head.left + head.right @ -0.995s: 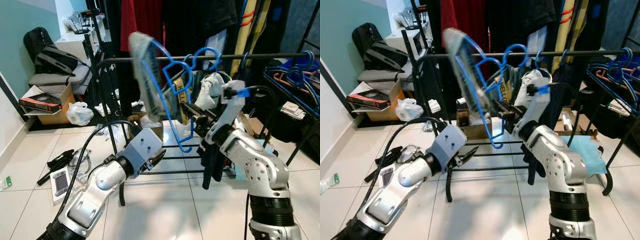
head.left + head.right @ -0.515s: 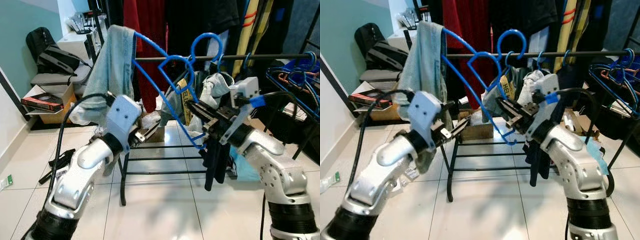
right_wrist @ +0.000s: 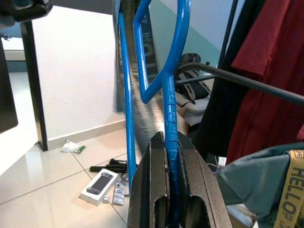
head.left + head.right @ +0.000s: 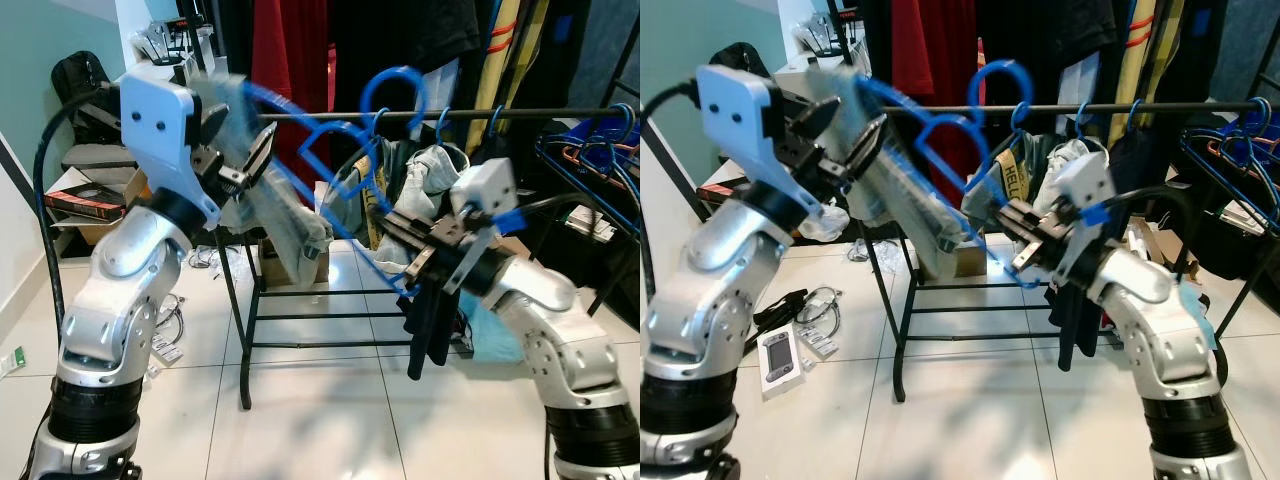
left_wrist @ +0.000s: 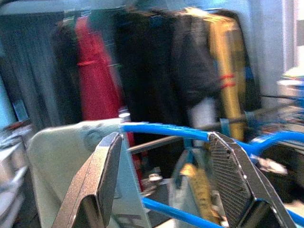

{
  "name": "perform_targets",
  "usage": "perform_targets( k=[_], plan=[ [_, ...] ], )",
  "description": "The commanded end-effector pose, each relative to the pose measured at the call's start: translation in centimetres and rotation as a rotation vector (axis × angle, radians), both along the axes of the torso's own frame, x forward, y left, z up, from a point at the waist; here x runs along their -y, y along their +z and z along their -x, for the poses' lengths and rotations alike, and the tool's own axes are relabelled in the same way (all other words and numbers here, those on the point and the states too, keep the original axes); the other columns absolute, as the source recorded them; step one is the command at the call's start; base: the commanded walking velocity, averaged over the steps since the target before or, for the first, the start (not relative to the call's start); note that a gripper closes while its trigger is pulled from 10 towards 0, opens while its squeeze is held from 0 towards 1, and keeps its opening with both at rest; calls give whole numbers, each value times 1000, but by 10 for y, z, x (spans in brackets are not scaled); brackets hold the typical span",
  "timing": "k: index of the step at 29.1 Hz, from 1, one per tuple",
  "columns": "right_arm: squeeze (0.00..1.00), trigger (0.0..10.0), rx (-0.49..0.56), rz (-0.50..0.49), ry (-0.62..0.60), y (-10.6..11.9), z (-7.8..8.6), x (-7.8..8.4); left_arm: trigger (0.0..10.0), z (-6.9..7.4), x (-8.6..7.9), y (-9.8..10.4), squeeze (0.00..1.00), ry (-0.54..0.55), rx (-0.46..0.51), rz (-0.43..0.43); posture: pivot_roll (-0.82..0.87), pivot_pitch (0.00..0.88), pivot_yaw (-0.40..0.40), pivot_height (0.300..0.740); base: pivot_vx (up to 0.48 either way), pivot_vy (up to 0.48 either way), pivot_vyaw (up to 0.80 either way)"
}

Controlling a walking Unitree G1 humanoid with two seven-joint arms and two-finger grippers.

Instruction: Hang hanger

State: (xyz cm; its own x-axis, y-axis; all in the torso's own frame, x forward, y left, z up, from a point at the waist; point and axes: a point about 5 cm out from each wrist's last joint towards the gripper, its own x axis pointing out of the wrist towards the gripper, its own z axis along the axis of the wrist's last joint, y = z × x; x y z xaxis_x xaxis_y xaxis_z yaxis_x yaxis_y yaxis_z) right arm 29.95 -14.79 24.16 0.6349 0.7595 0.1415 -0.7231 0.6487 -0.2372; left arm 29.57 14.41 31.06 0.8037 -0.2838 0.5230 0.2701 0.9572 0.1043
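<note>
The right gripper (image 3: 167, 190) clamps its fingers on the right shoulder of the blue plastic hanger (image 4: 330, 150), whose hook rises just above the black metal clothes rail (image 4: 520, 112). A pale blue-grey cloth (image 4: 275, 215) drapes over the hanger's left shoulder. The left gripper (image 4: 232, 150), raised beside that shoulder, holds its fingers apart around the cloth.

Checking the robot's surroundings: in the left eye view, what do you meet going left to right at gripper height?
Left gripper → pale cloth → blue hanger → right gripper → bunch of blue hangers.
</note>
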Motion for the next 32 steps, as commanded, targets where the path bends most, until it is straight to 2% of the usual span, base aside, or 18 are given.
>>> perform_targets(
  k=[1, 2, 3, 4, 8, 10, 12, 14, 17, 27, 28, 30, 31, 32],
  plan=[
    [0, 10000, -2, 6, 19, -5, 1, -4, 10000, -2, -3, -3, 0, 37, -22, 1, -41, 0, 27, 740, 0, 0, 0],
    [0, 10000, -5, 7, 30, -7, 1, -7, 10000, -5, -4, -9, 0, 91, -64, 10, -42, 0, 28, 740, 0, 0, 0],
    [0, 10000, -5, 7, 30, -7, 1, -7, 10000, -5, -4, -9, 0, 91, -64, 10, -42, 0, 28, 740, 0, 0, 0],
    [0, 10000, -8, 6, 40, -9, 1, -9, 10000, -9, -5, -13, 0, 122, -104, 33, -45, 0, 28, 740, 0, 0, 0],
    [0, 10000, -12, 5, 46, -10, 1, -11, 10000, -12, -6, -17, 0, 157, -129, 33, -45, 0, 28, 740, 0, 0, 0],
    [0, 10000, -14, -4, 47, -11, 1, -11, 10000, -14, -12, -18, 0, 227, -145, 1, -50, 0, 30, 740, 0, 0, 0],
    [0, 10000, -14, -4, 47, -11, 1, -11, 10000, -14, -12, -18, 0, 227, -145, 1, -50, 0, 30, 740, 0, 0, 0],
    [0, 10000, -11, -15, 39, -10, 0, -9, 10000, -15, -19, -19, 0, 293, -147, -45, -48, 0, 28, 740, 0, 0, 0],
    [0, 10000, -7, -22, 33, -9, 0, -8, 10000, -15, -21, -23, 0, 330, -166, -74, -45, 0, 27, 740, 0, 0, 0],
    [0, 10000, -2, -36, 44, -8, 0, -9, 10000, -14, -16, -28, 0, 354, -173, -119, -48, 0, 28, 740, 0, 0, 0],
    [0, 10000, -3, -39, 48, -8, 0, -10, 5255, -14, -16, -27, 0, 362, -170, -133, -50, 0, 30, 740, 0, 0, 0],
    [0, 10000, -3, -39, 48, -8, 0, -10, 5255, -14, -16, -27, 0, 362, -170, -133, -50, 0, 30, 740, 0, 0, 0],
    [0, 10000, -3, -40, 51, -8, 1, -10, 0, -15, -16, -28, 0, 371, -170, -142, -51, 0, 31, 740, 0, 0, 0],
    [0, 10000, -3, -42, 54, -8, 2, -11, 0, -15, -16, -28, 0, 380, -171, -147, -54, 0, 34, 740, 0, 0, 0]
  ],
)
